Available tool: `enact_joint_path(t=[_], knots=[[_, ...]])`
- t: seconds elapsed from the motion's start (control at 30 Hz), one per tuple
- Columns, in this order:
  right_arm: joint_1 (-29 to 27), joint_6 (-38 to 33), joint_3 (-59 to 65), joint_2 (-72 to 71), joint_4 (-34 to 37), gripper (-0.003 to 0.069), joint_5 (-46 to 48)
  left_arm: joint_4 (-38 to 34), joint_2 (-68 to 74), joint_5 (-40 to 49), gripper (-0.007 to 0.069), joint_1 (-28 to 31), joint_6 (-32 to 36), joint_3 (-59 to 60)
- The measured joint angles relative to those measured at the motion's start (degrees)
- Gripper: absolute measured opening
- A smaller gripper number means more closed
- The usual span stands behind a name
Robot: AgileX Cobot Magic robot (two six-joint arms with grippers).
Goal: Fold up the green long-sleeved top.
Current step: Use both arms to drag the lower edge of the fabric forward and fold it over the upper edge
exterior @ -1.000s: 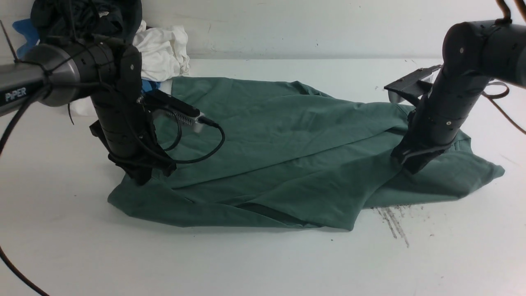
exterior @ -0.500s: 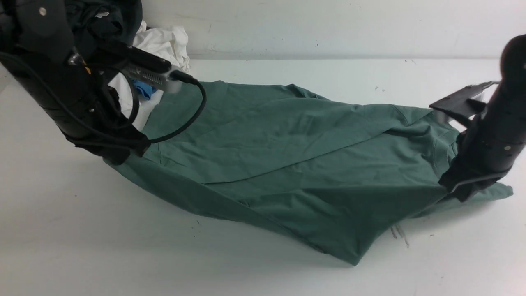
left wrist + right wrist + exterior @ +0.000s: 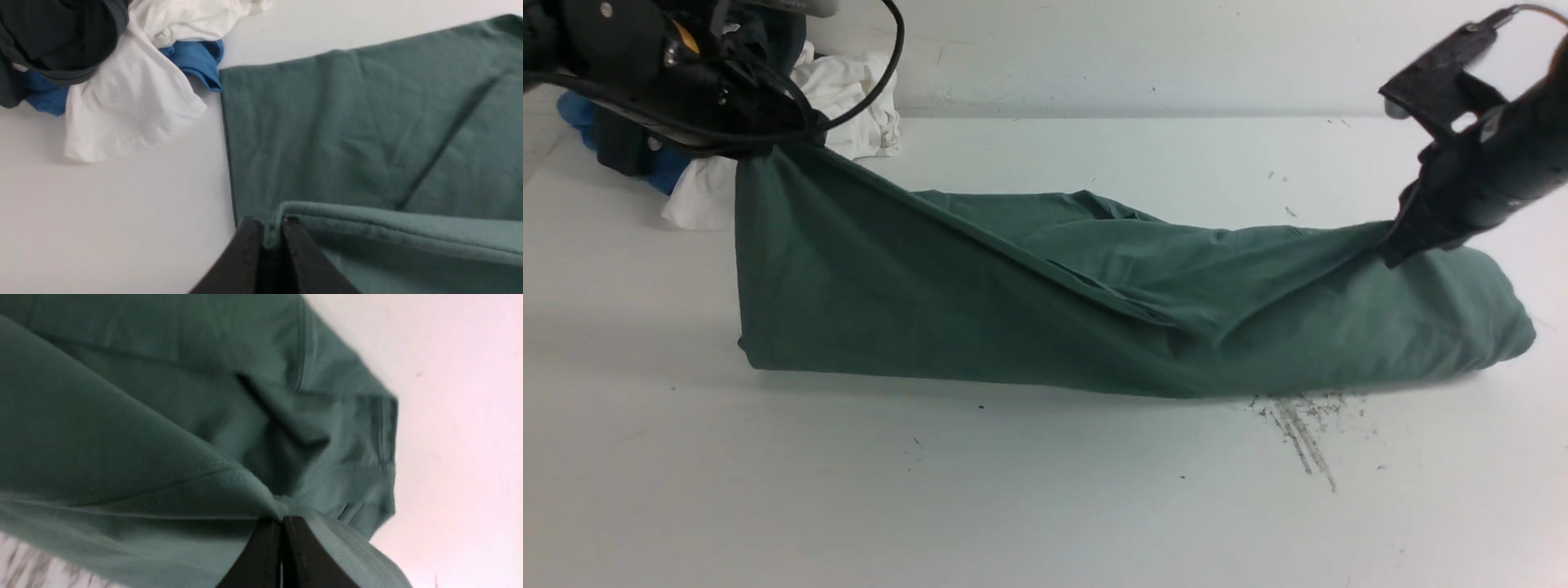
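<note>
The green long-sleeved top [image 3: 1029,318] stretches across the white table, its near edge lifted at both ends and hanging as a curtain. My left gripper [image 3: 760,139] is raised at the far left, shut on the top's hem corner [image 3: 271,230]. At the right, my right gripper [image 3: 1395,249] is also raised and shut on a pinch of the top [image 3: 280,514] beside a ribbed band [image 3: 367,555]. The far half of the top [image 3: 347,130] lies flat on the table. Its neck label and chest logo are hidden.
A pile of garments sits at the back left by the wall: a white one [image 3: 849,98], a blue one [image 3: 196,61] and a blackish one [image 3: 57,36]. Dark scuff marks [image 3: 1298,429] stain the table in front of the top's right part.
Both grippers have risen from the table and moved back, lifting the top's near edge with them. The fabric went from lying flat to hanging slack between them.
</note>
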Motion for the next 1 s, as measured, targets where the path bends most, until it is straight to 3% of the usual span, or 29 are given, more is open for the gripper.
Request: enact_joint_path(t=[0.2, 0.37, 0.5, 1.0], knots=[[0.0, 0.24, -11.75, 14.29, -1.61, -0.001, -1.56, 0.2, 15.92, -3.98, 0.002, 2.11, -3.59, -9.81], [0.0, 4.46, -20.73, 23.18, -6.42, -0.001, 0.24, -0.1, 26.8, -3.76, 0.002, 4.0, -7.77, -18.93], [0.0, 6.0, -23.6, 25.05, -6.93, -0.001, 0.59, -0.47, 29.38, -3.85, 0.002, 4.45, -8.64, -22.38], [0.0, 11.23, -24.76, 27.63, -5.36, -0.001, -9.52, -0.86, 31.51, -17.39, 0.002, 5.08, -8.79, -24.04]])
